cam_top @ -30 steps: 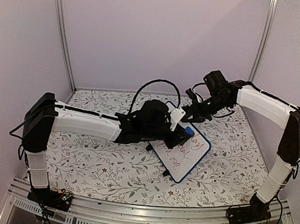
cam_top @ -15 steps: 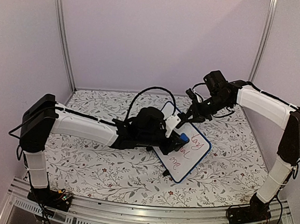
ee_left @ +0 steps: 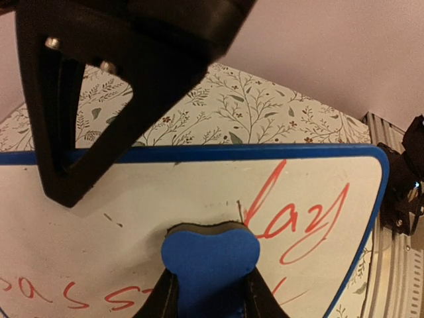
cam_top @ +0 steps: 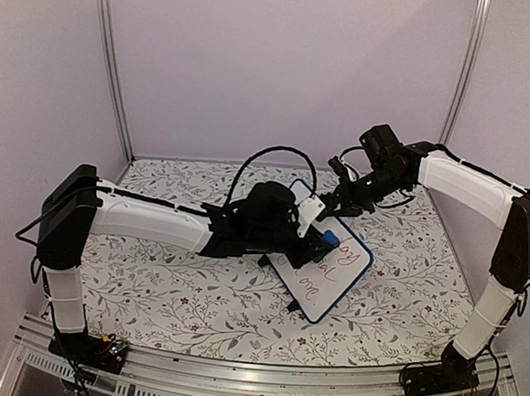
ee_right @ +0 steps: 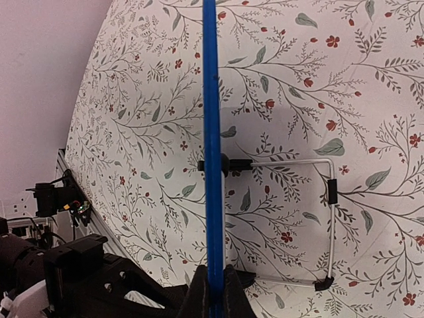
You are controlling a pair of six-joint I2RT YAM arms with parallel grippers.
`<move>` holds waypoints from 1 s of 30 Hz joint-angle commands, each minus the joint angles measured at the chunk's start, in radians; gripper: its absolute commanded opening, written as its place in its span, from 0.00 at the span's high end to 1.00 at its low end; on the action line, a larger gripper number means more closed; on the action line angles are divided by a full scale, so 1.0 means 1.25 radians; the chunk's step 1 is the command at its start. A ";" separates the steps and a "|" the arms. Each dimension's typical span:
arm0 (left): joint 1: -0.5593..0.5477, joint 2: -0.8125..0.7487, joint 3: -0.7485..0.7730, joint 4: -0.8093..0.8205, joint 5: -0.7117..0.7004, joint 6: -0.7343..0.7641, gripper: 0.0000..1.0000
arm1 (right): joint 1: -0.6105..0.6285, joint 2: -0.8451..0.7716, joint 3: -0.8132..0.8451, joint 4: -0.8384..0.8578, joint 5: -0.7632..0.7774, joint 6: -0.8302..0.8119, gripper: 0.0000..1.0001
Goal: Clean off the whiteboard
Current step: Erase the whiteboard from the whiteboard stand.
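The whiteboard, white with a dark blue frame, stands tilted on the floral table. Red handwriting covers its right and lower parts, while the upper left of its face is wiped. My left gripper is shut on a blue eraser and presses it against the board beside the word ending in "lay". In the top view the eraser sits on the board's upper half. My right gripper is shut on the board's blue frame edge, partway along the board's far right side.
Behind the board its wire stand with black feet rests on the floral tabletop. Pale walls and metal posts enclose the table. A metal rail runs along the near edge.
The left gripper slid the eraser down-left across the board, then back up-right a little. The right arm and the board have not moved.
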 commanded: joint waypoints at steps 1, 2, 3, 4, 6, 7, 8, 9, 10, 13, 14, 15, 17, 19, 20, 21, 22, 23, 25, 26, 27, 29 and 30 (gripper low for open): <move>-0.003 0.029 0.040 0.003 0.006 0.023 1.00 | 0.020 -0.015 -0.010 0.014 -0.008 0.023 1.00; -0.004 0.030 0.042 0.001 0.006 0.024 1.00 | 0.019 -0.014 -0.010 0.015 -0.008 0.023 1.00; -0.004 0.032 0.043 -0.001 0.006 0.025 1.00 | 0.020 -0.014 -0.010 0.014 -0.008 0.023 1.00; -0.003 0.031 0.042 -0.001 0.007 0.024 1.00 | 0.020 -0.015 -0.011 0.015 -0.007 0.023 1.00; -0.005 0.027 0.032 0.000 0.005 0.021 1.00 | 0.019 -0.015 -0.014 0.016 -0.007 0.025 1.00; -0.004 0.025 0.026 0.002 0.004 0.018 1.00 | 0.020 -0.016 -0.015 0.017 -0.007 0.026 1.00; -0.005 0.021 0.017 0.003 0.002 0.016 1.00 | 0.020 -0.016 -0.015 0.016 -0.006 0.026 1.00; -0.005 0.017 0.005 0.006 0.001 0.013 1.00 | 0.019 -0.018 -0.016 0.017 -0.006 0.026 1.00; -0.004 0.012 -0.003 0.009 0.000 0.011 1.00 | 0.021 -0.018 -0.016 0.018 -0.007 0.026 1.00; -0.004 0.004 -0.021 0.014 -0.003 0.007 1.00 | 0.022 -0.017 -0.018 0.019 -0.007 0.027 1.00; -0.004 0.004 -0.022 0.015 -0.003 0.007 1.00 | 0.022 -0.017 -0.020 0.021 -0.006 0.027 1.00; -0.004 0.004 -0.020 0.014 -0.003 0.008 1.00 | 0.024 -0.017 -0.021 0.022 -0.006 0.028 1.00; -0.005 0.004 -0.008 0.011 -0.001 0.010 1.00 | 0.024 -0.018 -0.022 0.023 -0.007 0.029 1.00; -0.004 0.007 0.008 0.008 -0.001 0.016 1.00 | 0.026 -0.018 -0.024 0.027 -0.007 0.032 1.00; -0.005 0.011 0.018 0.006 0.000 0.021 1.00 | 0.025 -0.019 -0.025 0.028 -0.007 0.032 1.00; -0.005 0.015 0.030 0.001 0.000 0.024 1.00 | 0.026 -0.019 -0.025 0.028 -0.007 0.033 1.00; -0.004 0.019 0.043 -0.003 0.001 0.028 1.00 | 0.027 -0.018 -0.025 0.028 -0.007 0.033 1.00; -0.005 0.024 0.053 -0.005 0.002 0.030 1.00 | 0.027 -0.017 -0.025 0.028 -0.008 0.034 1.00; -0.004 0.029 0.070 -0.006 0.006 0.034 1.00 | 0.027 -0.018 -0.025 0.028 -0.006 0.033 1.00; -0.005 0.033 0.075 -0.007 0.007 0.035 1.00 | 0.027 -0.020 -0.026 0.028 -0.005 0.033 1.00; -0.005 0.035 0.080 -0.008 0.008 0.035 1.00 | 0.027 -0.021 -0.027 0.028 -0.005 0.034 1.00; -0.006 0.037 0.083 -0.011 0.010 0.036 1.00 | 0.027 -0.021 -0.030 0.029 -0.005 0.033 1.00; -0.006 0.037 0.083 -0.013 0.009 0.036 1.00 | 0.027 -0.022 -0.032 0.030 -0.005 0.033 1.00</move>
